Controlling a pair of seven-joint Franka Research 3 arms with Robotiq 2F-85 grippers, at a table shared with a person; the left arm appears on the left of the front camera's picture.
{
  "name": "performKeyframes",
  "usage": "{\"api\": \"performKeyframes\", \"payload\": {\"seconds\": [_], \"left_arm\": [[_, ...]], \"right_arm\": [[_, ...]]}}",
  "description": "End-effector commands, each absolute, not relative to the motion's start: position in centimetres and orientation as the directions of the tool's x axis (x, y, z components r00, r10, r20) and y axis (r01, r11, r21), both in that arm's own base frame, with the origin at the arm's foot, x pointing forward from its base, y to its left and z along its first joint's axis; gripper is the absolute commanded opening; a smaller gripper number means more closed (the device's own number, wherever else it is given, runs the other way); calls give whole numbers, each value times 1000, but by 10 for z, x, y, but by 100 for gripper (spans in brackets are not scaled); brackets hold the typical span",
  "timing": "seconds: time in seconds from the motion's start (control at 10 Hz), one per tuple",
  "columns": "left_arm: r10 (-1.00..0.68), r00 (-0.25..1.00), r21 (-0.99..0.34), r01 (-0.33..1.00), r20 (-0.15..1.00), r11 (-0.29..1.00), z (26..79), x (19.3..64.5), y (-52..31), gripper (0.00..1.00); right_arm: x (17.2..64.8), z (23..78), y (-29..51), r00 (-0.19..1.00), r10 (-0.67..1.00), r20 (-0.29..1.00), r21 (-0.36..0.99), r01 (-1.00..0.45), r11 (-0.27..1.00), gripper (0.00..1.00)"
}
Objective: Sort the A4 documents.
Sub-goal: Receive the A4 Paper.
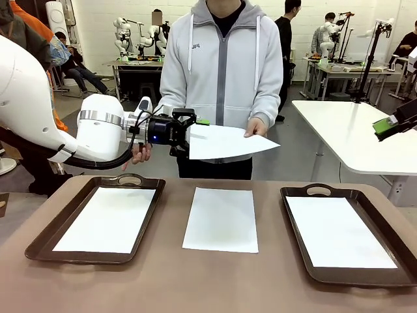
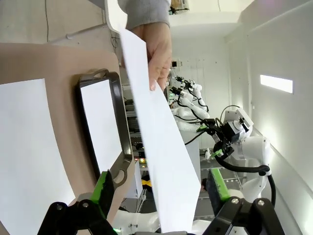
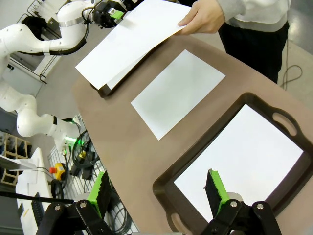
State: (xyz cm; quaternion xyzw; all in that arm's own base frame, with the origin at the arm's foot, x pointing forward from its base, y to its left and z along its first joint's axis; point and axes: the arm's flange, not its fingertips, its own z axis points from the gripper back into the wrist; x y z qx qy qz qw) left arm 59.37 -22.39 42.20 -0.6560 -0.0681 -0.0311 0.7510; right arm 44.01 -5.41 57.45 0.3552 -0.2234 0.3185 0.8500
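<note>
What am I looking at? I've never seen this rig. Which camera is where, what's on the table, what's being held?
Two white robot arms share a table with a person standing opposite. The front picture looks across from the robot's side. The other two come from a camera on each wrist, looking along that gripper's green-padded fingers. On the table are a dark left tray with a white sheet, a right tray with another sheet, and a loose sheet between them. The person's hand holds a fourth sheet in the air. The left gripper has its jaws open around the other end. The right gripper is open and empty, above the right tray.
</note>
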Motion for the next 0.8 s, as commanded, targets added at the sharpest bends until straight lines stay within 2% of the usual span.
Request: {"api": "performKeyframes", "payload": {"seconds": [0.0,0.1,0.2,0.3,0.4,0.5,0.6,0.7], "left_arm": [[29,977,-970,207,212,125,426,595,-219,80],[42,976,-968,208,216,141,427,594,-217,78],[57,976,-969,203,212,143,427,595,-212,61],[77,974,-969,198,211,151,426,596,-206,58],[88,974,-969,193,208,153,426,596,-203,41],[94,973,-969,194,210,155,427,597,-201,38],[99,972,-968,195,212,157,426,597,-200,21],[100,973,-969,193,210,156,426,597,-201,18]], "right_arm": [[441,574,-52,695,385,607,463,-703,539,100],[441,574,-52,695,385,607,463,-703,539,100],[441,574,-52,695,385,607,463,-703,539,100],[441,574,-52,695,385,607,463,-703,539,100],[441,574,-52,695,385,607,463,-703,539,100],[441,574,-52,695,385,607,463,-703,539,100],[441,574,-52,695,385,607,463,-703,539,100],[441,574,-52,695,385,607,463,-703,539,100]]}}
